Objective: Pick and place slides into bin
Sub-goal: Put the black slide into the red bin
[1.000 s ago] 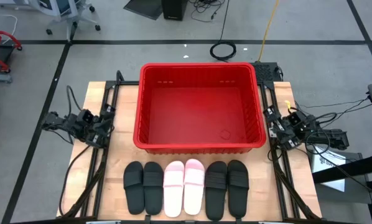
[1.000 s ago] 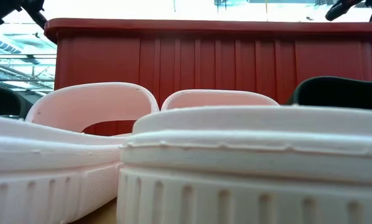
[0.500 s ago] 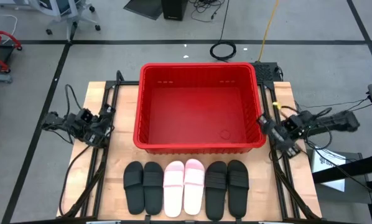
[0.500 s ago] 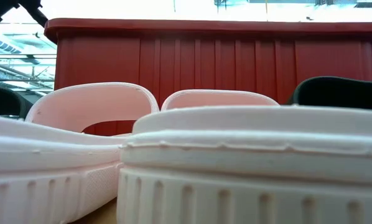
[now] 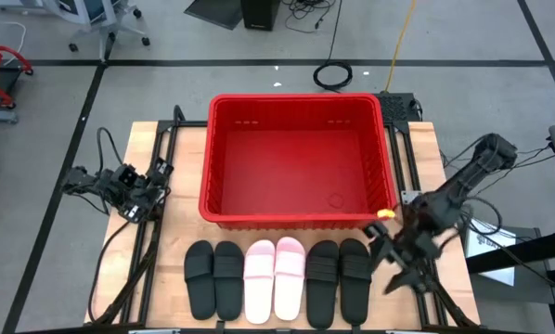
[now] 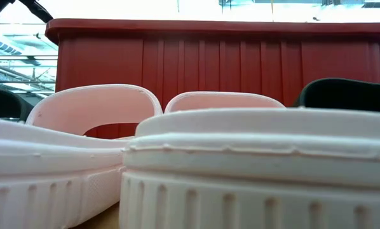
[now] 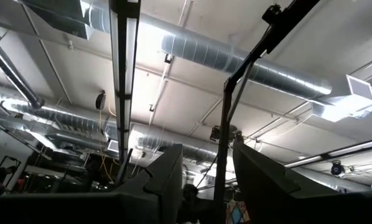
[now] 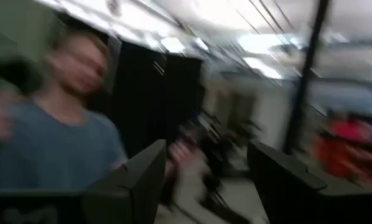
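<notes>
Slides (image 5: pixel 276 278) well below right end effector (image 5: pixel 389 255)

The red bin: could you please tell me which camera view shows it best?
The high view: it shows the whole bin from above, its rim, sloping walls and bare floor, with no slides inside. The low view shows only one outer wall behind the pink slides. The left wrist view shows ceiling; the right wrist view is too blurred to tell.

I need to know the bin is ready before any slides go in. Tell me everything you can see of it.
The bin is a large rectangular red plastic tub with a thick rim, sloping walls ribbed outside and a faint round mark on its floor. It stands upright on the table's far half, open at the top, with nothing inside. The six slides lie in a row just in front of its near wall. No gripper touches it.
</notes>
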Controlling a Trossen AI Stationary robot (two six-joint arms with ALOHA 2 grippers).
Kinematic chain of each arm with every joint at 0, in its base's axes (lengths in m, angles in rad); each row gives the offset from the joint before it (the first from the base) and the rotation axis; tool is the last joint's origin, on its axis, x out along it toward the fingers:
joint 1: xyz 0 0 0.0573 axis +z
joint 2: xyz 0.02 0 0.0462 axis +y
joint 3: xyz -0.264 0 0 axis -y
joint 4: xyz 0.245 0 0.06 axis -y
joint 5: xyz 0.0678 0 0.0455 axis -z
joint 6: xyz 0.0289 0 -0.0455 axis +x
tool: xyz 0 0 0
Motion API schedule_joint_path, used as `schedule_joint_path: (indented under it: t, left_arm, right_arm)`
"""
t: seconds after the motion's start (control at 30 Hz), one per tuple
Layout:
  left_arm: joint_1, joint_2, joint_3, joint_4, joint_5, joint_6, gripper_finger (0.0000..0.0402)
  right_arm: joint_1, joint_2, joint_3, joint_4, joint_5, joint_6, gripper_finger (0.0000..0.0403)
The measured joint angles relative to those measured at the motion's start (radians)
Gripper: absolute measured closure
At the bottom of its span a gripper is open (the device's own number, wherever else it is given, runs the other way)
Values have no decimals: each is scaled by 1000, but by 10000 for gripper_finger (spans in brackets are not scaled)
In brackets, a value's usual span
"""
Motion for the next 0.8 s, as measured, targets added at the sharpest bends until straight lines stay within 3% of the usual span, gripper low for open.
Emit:
schedule_joint_path:
  t: [0.13, 0.3, 0.47, 0.7, 0.8]
  left_arm:
    - [0, 0, 0, 12, -1, 7, 254]
    - [0, 0, 0, 26, 0, 21, 254]
    - [0, 0, 0, 40, 0, 52, 254]
    - [0, 0, 0, 43, -1, 55, 254]
    - [0, 0, 0, 42, 1, 38, 254]
  right_arm:
    - [89, 75, 96, -123, 267, -66, 190]
    - [181, 145, 183, -247, 502, -71, 190]
    - [282, 237, 298, -389, 876, -103, 190]
    - [345, 401, 405, -405, 1265, -177, 190]
    - [359, 465, 425, -412, 1375, -194, 190]
